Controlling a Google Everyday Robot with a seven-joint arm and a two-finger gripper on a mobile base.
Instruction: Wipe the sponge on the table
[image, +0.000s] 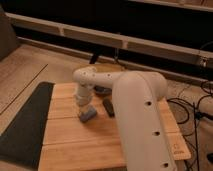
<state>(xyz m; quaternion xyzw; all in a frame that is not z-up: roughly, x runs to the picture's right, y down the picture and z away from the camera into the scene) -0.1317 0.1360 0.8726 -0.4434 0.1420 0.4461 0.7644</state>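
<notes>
The sponge (88, 115), a small blue-grey block, lies flat on the light-brown plank table (75, 140), left of the middle. My gripper (85, 108) comes straight down onto it from the white arm and is shut on the sponge, pressing it against the wood. The big white forearm (142, 120) covers the right half of the table.
A black narrow bar (108, 107) lies on the table just right of the sponge. A dark grey mat (25, 127) runs along the table's left edge. Cables (195, 107) trail on the floor to the right. A dark round object (102, 90) sits behind the arm.
</notes>
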